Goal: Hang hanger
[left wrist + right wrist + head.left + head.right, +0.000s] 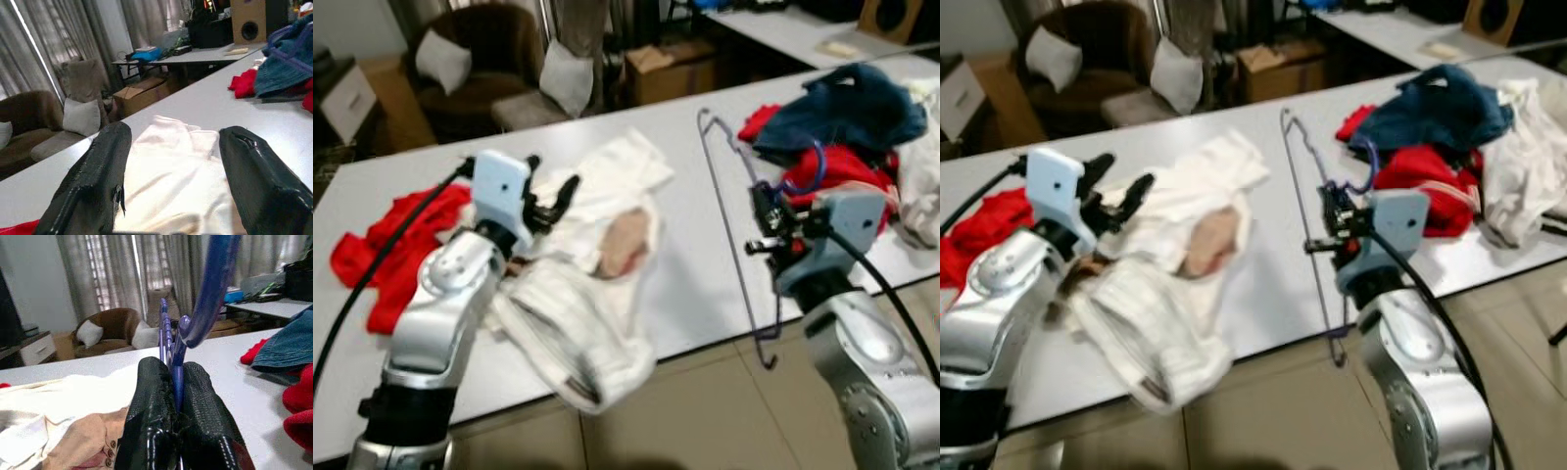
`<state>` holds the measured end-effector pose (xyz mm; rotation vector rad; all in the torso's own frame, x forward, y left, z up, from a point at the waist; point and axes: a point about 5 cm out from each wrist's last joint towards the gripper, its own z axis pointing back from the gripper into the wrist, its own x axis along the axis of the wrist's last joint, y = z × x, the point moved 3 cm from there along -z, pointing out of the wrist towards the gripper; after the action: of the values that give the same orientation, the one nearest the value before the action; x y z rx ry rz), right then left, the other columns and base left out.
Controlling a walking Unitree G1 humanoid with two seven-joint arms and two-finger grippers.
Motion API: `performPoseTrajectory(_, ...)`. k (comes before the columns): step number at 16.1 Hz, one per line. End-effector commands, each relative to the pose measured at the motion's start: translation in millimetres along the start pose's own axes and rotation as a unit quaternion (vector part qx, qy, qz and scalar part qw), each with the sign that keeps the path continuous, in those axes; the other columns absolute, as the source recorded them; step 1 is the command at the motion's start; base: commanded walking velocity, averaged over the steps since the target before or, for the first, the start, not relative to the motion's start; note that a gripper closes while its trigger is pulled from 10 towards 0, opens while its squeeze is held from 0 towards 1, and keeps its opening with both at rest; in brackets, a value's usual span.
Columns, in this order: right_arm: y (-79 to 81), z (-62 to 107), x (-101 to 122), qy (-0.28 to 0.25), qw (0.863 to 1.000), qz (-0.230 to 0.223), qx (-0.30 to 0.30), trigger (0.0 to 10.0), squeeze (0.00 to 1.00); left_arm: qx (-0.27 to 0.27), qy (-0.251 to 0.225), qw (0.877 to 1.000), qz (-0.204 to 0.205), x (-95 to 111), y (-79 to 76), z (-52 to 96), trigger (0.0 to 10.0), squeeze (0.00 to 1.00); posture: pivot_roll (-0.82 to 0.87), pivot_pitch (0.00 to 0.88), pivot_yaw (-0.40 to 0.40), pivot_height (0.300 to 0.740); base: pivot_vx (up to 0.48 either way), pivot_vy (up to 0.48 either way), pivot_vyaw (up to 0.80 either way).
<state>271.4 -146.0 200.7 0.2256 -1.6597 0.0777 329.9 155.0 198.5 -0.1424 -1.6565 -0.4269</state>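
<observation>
A blue wire hanger (215, 284) stands upright over the front edge of the white table (690, 259), its long frame (722, 196) reaching from above the tabletop down past the edge. My right gripper (766, 223) is shut on it just below the hook, and the wrist view shows the fingers (151, 396) pinching the blue wire. My left gripper (553, 196) is open above a crumpled white garment (612, 211) with a beige lining. In the left wrist view the two fingers (93, 191) stand wide apart over this garment (176, 166). Part of the garment droops over the table edge.
A red cloth (391, 245) lies at the table's left. A pile of blue, red and white clothes (852, 117) sits at the right. Behind the table are a brown armchair (480, 59) with cushions, a cardboard box (671, 64) and another table (783, 24).
</observation>
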Motion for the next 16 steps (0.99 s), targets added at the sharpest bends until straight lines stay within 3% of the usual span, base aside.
performPoseTrajectory(1,-9.6,1.8,-0.8,-0.002,1.000,0.000,-0.015,10.0,0.00,-0.013,-0.004,1.000,-0.010,1.9,-7.1,-4.3,10.0,0.00,-0.14,0.000,0.112,0.740,0.000,-0.480,-0.80)
performPoseTrajectory(4,-21.4,8.6,-10.0,0.016,0.999,-0.008,-0.032,10.0,0.00,-0.024,0.036,0.997,-0.057,-13.8,-9.3,-4.3,10.0,0.00,-0.15,0.000,0.118,0.740,0.000,-0.160,-0.16)
performPoseTrajectory(5,-23.4,11.7,-16.0,0.037,0.999,-0.012,-0.014,10.0,0.00,-0.022,0.075,0.992,-0.097,-26.7,0.4,-2.3,10.0,0.00,-0.15,0.000,0.120,0.740,0.000,0.000,0.00)
performPoseTrajectory(6,-23.1,12.5,-18.6,0.047,0.999,-0.016,-0.004,10.0,0.00,-0.020,0.087,0.990,-0.111,-30.6,4.9,-1.8,10.0,0.00,-0.15,0.000,0.119,0.740,0.000,0.000,0.00)
performPoseTrajectory(7,-22.7,15.7,-22.4,0.058,0.998,0.009,0.019,10.0,0.00,-0.025,0.112,0.979,-0.166,-36.7,14.8,-1.5,10.0,0.00,-0.14,0.000,0.119,0.740,0.000,0.000,0.00)
performPoseTrajectory(11,-23.9,19.4,-24.9,0.059,0.997,0.020,0.046,10.0,0.00,-0.019,0.156,0.961,-0.226,-42.8,40.0,-8.9,10.0,0.00,-0.15,0.000,0.116,0.740,0.000,0.000,0.00)
performPoseTrajectory(13,-29.9,21.9,-30.9,0.073,0.996,0.020,0.055,10.0,0.00,-0.022,0.204,0.943,-0.263,-51.4,66.6,-19.0,10.0,0.00,-0.15,0.000,0.117,0.740,0.000,0.000,0.00)
performPoseTrajectory(14,-29.4,22.1,-31.7,0.076,0.995,0.021,0.059,10.0,0.00,-0.029,0.217,0.935,-0.280,-53.6,71.7,-20.0,10.0,0.00,-0.15,0.000,0.118,0.740,0.000,0.000,0.00)
performPoseTrajectory(15,-28.6,22.4,-32.4,0.078,0.995,0.020,0.064,10.0,0.00,-0.043,0.228,0.925,-0.302,-55.6,74.9,-20.3,7.9,0.00,-0.15,0.000,0.121,0.740,0.000,0.000,0.00)
performPoseTrajectory(16,-27.9,23.3,-35.0,0.083,0.994,0.021,0.071,10.0,0.00,-0.074,0.251,0.910,-0.322,-60.6,77.4,-19.9,4.6,0.00,-0.15,0.000,0.122,0.740,0.000,0.000,0.00)
